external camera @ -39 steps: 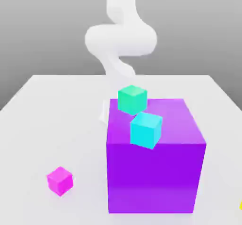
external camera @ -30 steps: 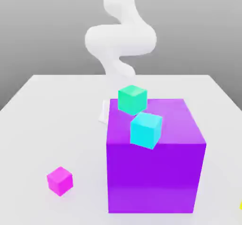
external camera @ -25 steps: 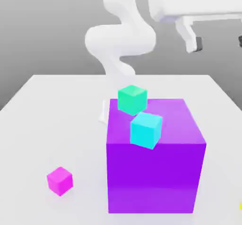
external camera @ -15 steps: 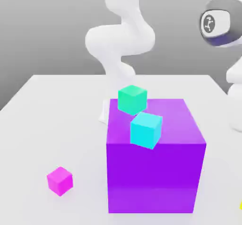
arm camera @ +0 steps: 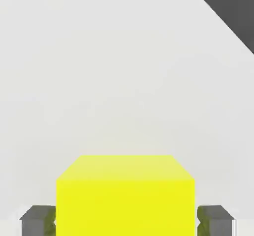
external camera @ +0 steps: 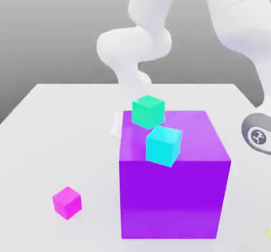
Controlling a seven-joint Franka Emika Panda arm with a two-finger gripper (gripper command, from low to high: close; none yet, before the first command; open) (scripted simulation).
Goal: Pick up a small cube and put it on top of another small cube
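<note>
White tabletop [external camera: 58,129] under a grey backdrop. Hand view: gripper [arm camera: 126,220] w/ dark fingers [arm camera: 37,220] pressed on both sides of the small bright yellow cube [arm camera: 124,198], so grasp looks made. Small sea-green cube [external camera: 147,111] sits on the big purple cube [external camera: 172,187], bare on top. Left: lift, carry, stack = 3 steps.

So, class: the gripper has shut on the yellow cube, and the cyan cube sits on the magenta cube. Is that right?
Not quite. In the exterior view the cyan cube sits on the big purple cube, not the magenta one. The gripper is shut on the yellow cube.
</note>
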